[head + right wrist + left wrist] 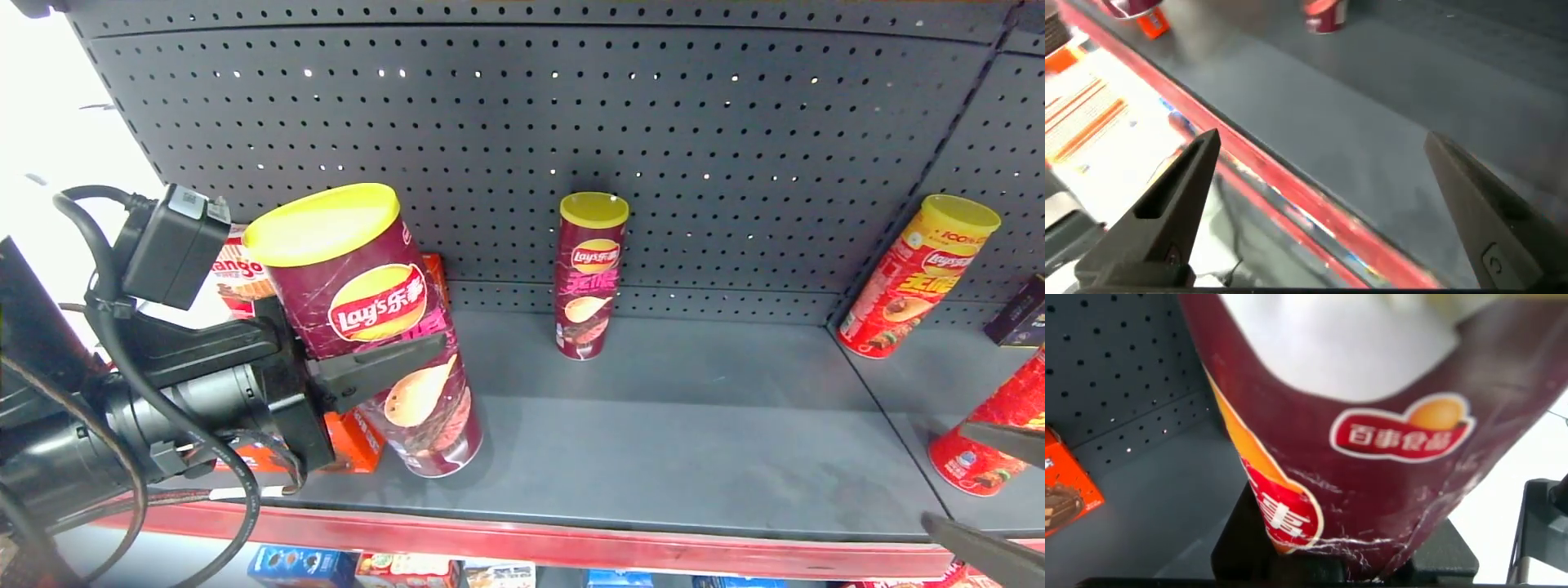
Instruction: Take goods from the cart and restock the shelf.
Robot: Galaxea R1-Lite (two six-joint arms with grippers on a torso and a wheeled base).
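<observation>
My left gripper (367, 353) is shut on a maroon chips can (384, 327) with a yellow lid, gripping it around the middle. The can leans slightly, with its base on or just above the grey shelf (653, 441) near the front left. In the left wrist view the can's maroon wall (1388, 457) sits right at the camera. A second maroon can (589, 273) stands upright against the pegboard at the back middle. My right gripper (992, 494) hangs open at the shelf's front right edge, and in the right wrist view this gripper (1323, 204) holds nothing.
Orange snack boxes (355, 441) lie behind and left of the held can. A red can (914, 278) leans at the back right, and another red can (980, 457) stands by my right fingers. The shelf has a red front lip (571, 551).
</observation>
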